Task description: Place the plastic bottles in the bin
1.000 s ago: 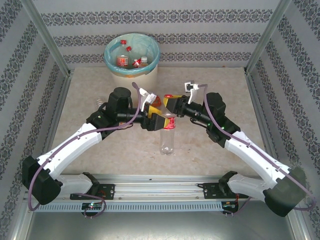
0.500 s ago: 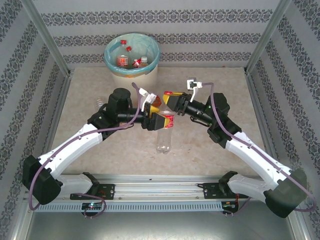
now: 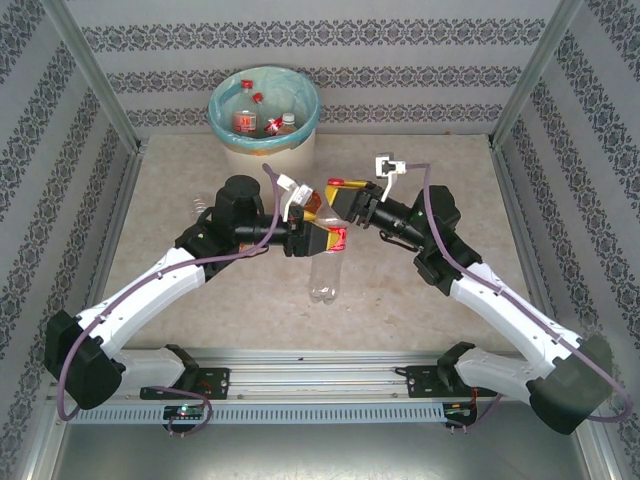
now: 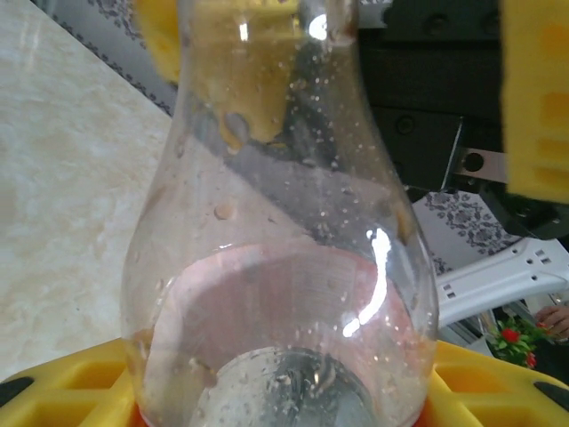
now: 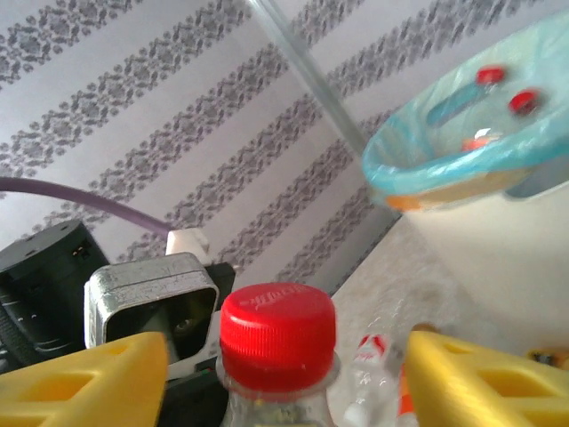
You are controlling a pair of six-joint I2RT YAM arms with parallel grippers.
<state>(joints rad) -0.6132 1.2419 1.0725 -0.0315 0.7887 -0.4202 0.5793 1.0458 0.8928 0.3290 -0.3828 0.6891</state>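
Both arms reach inward from the lower corners and meet at mid-frame, elbows bowed outward; the left end effector [image 3: 322, 238] is closed on a clear plastic bottle [image 3: 325, 272], whose base points toward the bottom of the frame; the right end effector [image 3: 338, 203] stands wide, its yellow fingers [image 5: 98, 374] clear of the red cap [image 5: 278, 336] on both sides; the bin [image 3: 270, 158] sits upper centre-left against the patterned back wall, with several bottles [image 3: 245, 120] inside; bottles lie on the table [image 3: 440, 180] between it and the arms, and bare table lies across the upper right.
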